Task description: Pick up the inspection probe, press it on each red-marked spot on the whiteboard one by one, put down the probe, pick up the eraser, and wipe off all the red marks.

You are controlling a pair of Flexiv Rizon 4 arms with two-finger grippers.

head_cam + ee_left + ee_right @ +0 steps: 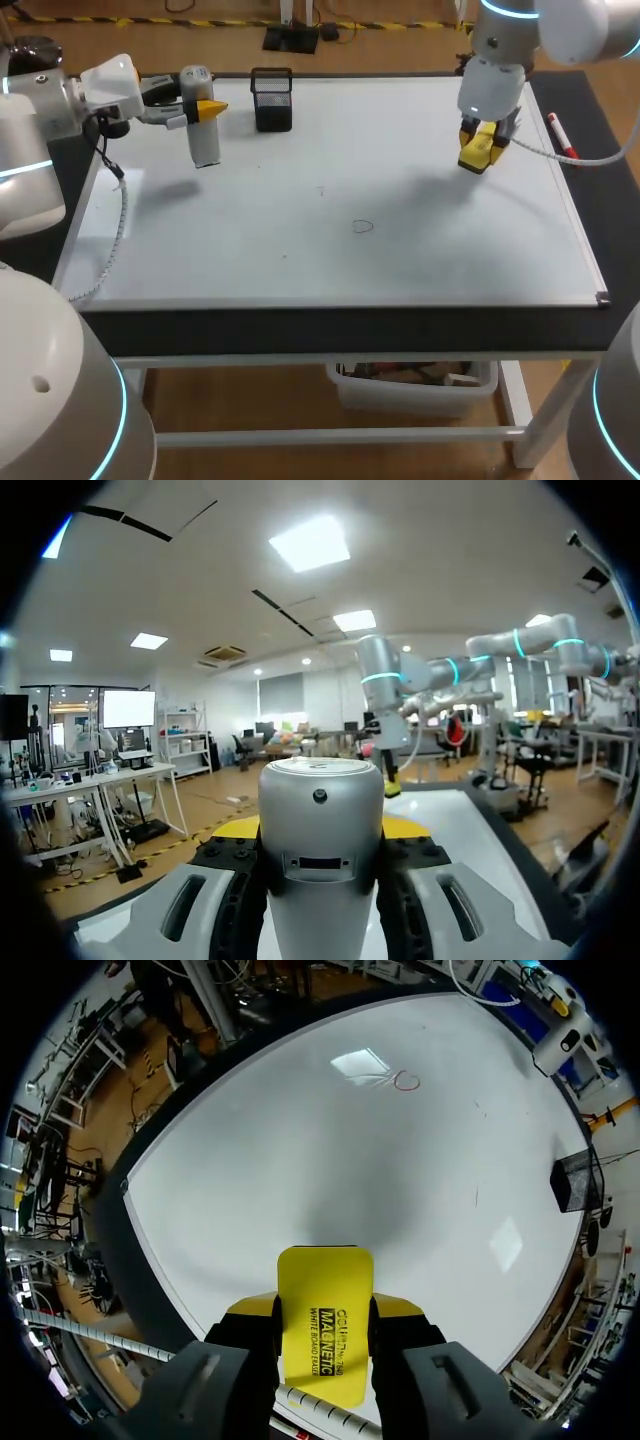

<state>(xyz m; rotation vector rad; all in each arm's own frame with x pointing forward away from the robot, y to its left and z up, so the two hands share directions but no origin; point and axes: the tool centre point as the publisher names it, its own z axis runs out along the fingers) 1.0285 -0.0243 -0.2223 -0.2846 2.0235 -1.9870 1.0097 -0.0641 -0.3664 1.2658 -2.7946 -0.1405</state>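
Observation:
The inspection probe (pixel 205 143), a grey cylinder, hangs upright above the whiteboard's (pixel 400 260) far left corner. My left gripper (pixel 203 108) is shut on it from the side. In the left wrist view the probe (pixel 322 810) fills the gap between the fingers of the left gripper (pixel 322 832). My right gripper (pixel 483 150) is over the board's far right part, shut on the yellow eraser (pixel 478 152). In the right wrist view the eraser (pixel 325 1290) sticks out past the right gripper (pixel 323 1315). A small red ring mark (pixel 406 1081) lies ahead of it, also faint on the board's middle (pixel 362 227).
A black mesh holder (pixel 272 100) stands at the board's far edge, right of the probe. A red marker pen (pixel 562 137) lies on the dark table strip right of the board. A cable (pixel 120 215) hangs from the left arm over the board's left edge.

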